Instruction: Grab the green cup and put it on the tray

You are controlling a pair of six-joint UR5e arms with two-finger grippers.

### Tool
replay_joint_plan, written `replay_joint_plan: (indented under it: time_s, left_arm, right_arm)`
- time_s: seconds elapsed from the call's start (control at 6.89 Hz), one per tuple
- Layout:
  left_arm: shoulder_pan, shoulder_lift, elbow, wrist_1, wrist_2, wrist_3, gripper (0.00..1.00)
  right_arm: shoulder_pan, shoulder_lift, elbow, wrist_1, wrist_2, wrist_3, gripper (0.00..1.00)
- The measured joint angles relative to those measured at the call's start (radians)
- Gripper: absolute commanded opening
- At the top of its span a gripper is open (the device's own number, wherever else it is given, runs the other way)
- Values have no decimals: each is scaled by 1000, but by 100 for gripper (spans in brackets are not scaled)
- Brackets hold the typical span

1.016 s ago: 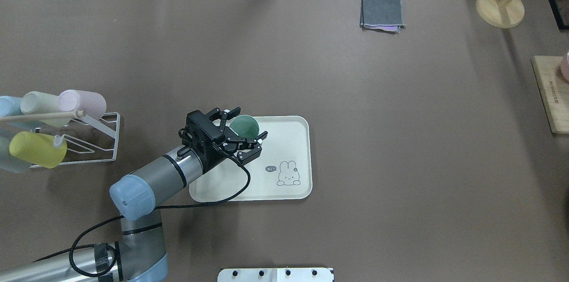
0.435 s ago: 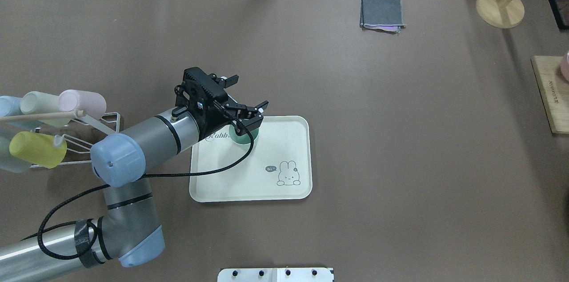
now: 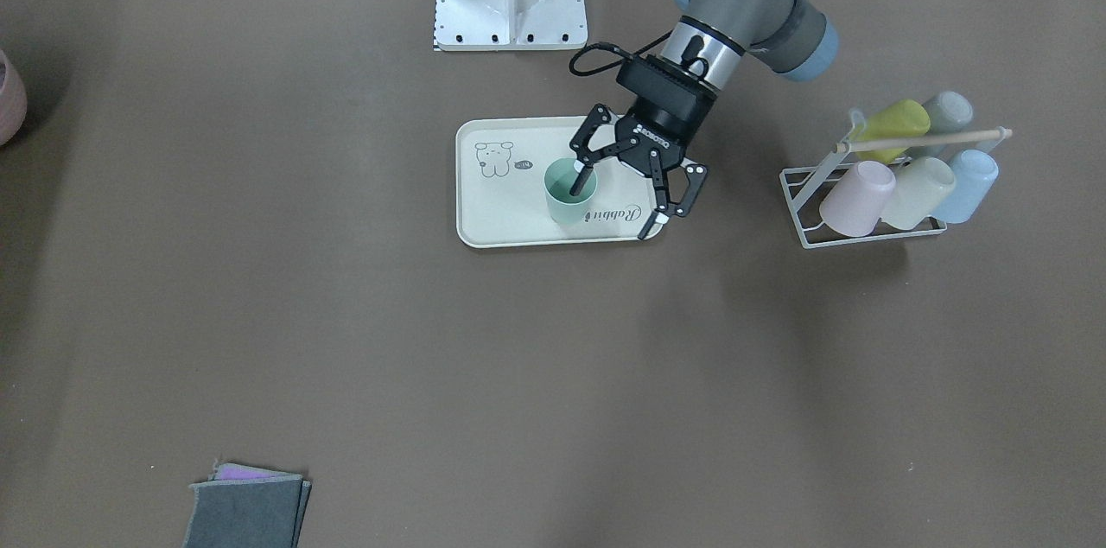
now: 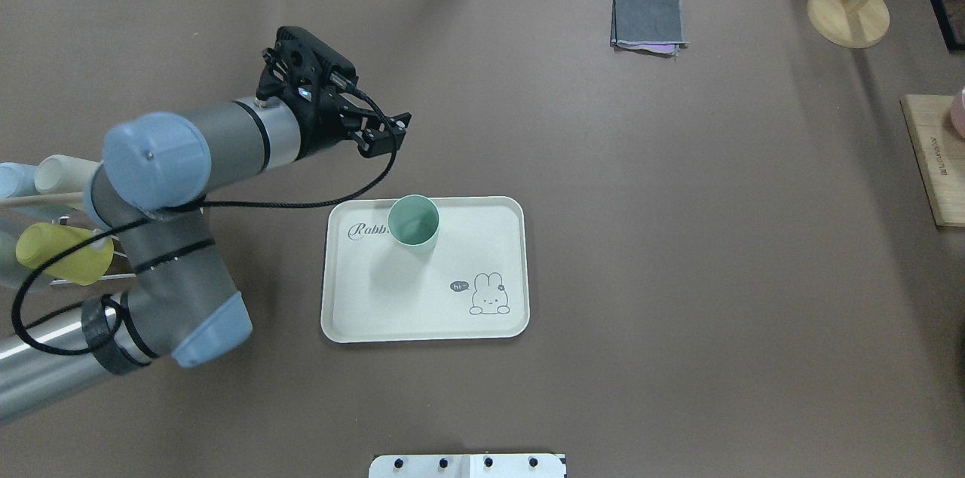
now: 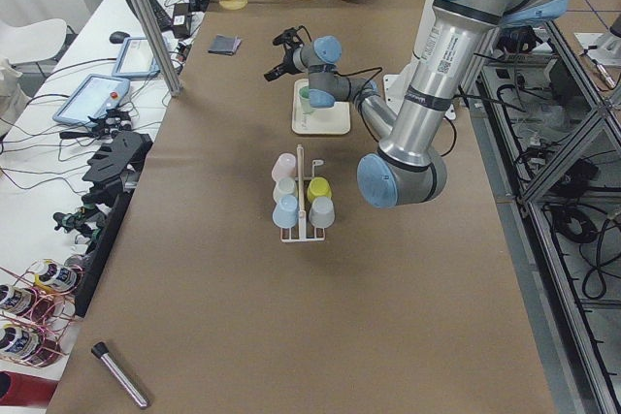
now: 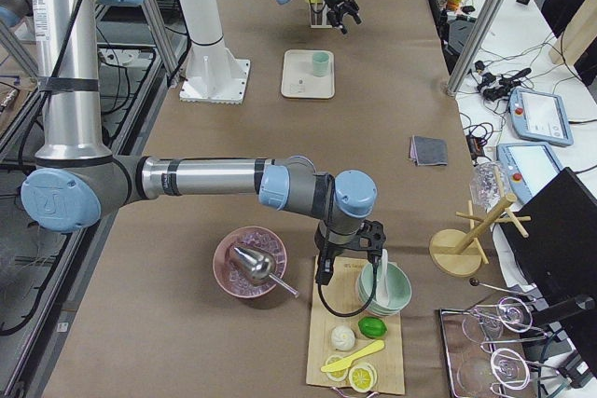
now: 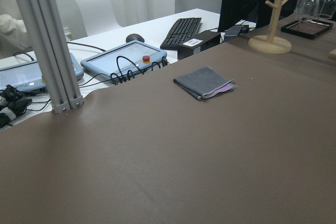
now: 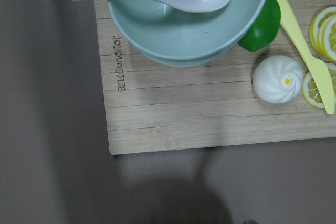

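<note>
Since a second ago the left gripper (image 4: 381, 133) has lifted clear beyond the tray (image 4: 422, 312), jaws spread and empty. It leaves the green cup (image 4: 413, 222) upright there, apparently delivered. The right gripper (image 6: 347, 263) is open.

The cup (image 4: 413, 222) stands on the tray (image 4: 392, 301), the folded cloth (image 4: 648, 20) lying well apart beyond it.

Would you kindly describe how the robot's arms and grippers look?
Both arms are silver-grey tubes with pale blue joint caps. The left arm carries a looping black cable and a black left gripper with white lettering; the right arm matches.
</note>
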Motion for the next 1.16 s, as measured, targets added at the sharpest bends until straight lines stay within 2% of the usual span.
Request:
replay_joint_plan:
  time_s: [0.29, 0.58, 0.73, 0.87, 1.16]
  left_arm:
    - [-187, 0, 3, 212, -244, -37, 98]
    - [-359, 2, 20, 396, -431, -34, 98]
    - [-452, 3, 61, 450, -515, -4, 98]
    - [-535, 4, 134, 478, -578, 52, 98]
    - [-650, 4, 270, 517, -648, 120, 98]
  right_arm:
    - [0, -3, -2, 1, -3, 4, 100]
    - [0, -6, -2, 3, -4, 5, 100]
    - [0, -7, -3, 3, -4, 5, 100]
    - [0, -7, -4, 3, -5, 4, 100]
    - [0, -8, -5, 4, -5, 2, 100]
